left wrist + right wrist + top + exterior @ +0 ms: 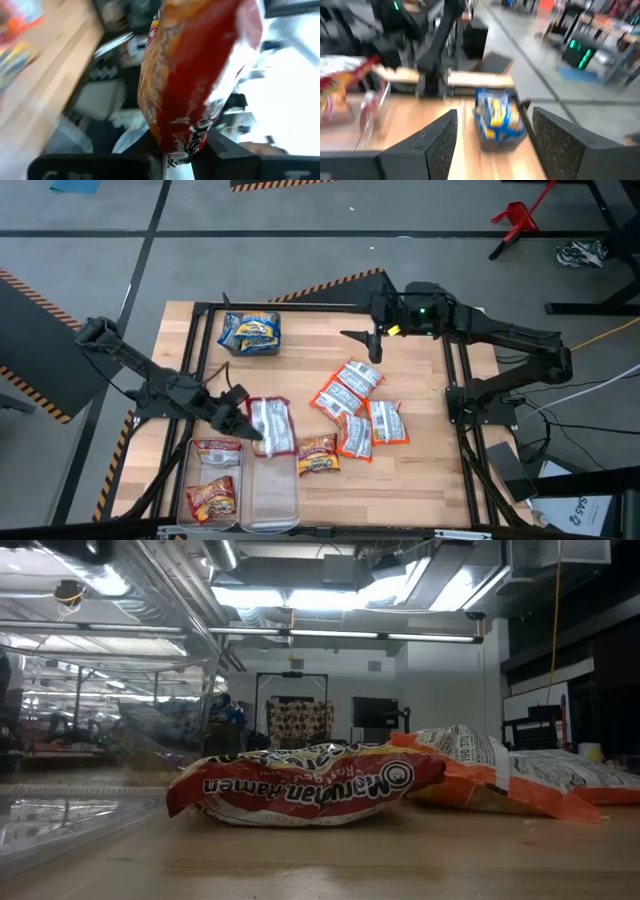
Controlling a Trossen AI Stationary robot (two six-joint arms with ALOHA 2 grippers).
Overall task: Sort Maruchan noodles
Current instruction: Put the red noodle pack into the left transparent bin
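Observation:
My left gripper (243, 418) is shut on a red-and-yellow noodle packet (271, 426), held just beyond the far end of the clear bins at the near left. Another red packet (318, 453) lies flat on the table beside the bins, and it also fills the low view as the red packet (310, 785). Several orange-and-white packets (355, 408) lie in the middle of the table. A pile of blue-and-yellow packets (250, 332) sits at the far left. My right gripper (366, 340) hangs open near the far edge, with the blue packets (497, 117) ahead of it. My left gripper pinches the red packet by one long side, near a corner, between its two fingers. The fingers come in level from the table's left. The packet sticks out past the fingers toward the table's right, its silvery face (268, 420) up, lifted off the table.
Two clear bins stand side by side at the near left. One bin (193, 502) holds two red packets, and the other bin (271, 492) shows nothing inside. A black frame (455, 380) borders the table's sides and far edge. Bare wood lies at the near right.

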